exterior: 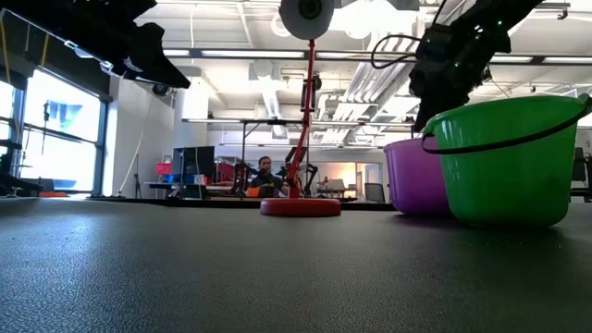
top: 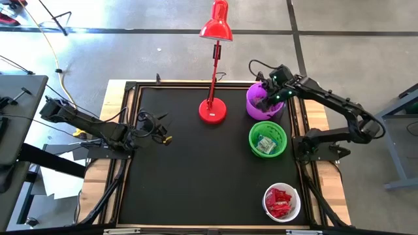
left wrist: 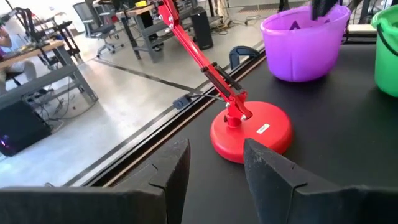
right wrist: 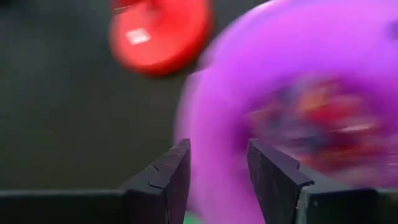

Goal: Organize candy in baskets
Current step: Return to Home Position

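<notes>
Three baskets stand along the table's right side: purple (top: 264, 101) at the far end, green (top: 268, 139) in the middle, white (top: 282, 202) near the front. Red candy (top: 279, 201) fills the white basket and pale blue-and-white candy (top: 265, 144) lies in the green one. Mixed candy (right wrist: 323, 124) shows blurred inside the purple basket (right wrist: 236, 99). My right gripper (top: 264, 98) hangs over the purple basket's rim, open (right wrist: 217, 174), with nothing between its fingers. At the table's left side, clear of the surface, my left gripper (top: 158, 128) is open (left wrist: 214, 168) and empty.
A red desk lamp stands on its round base (top: 212, 111) at the far middle, just left of the purple basket, and its shade (top: 217, 26) reaches beyond the far edge. The black mat (top: 196, 170) lies bare between the two arms.
</notes>
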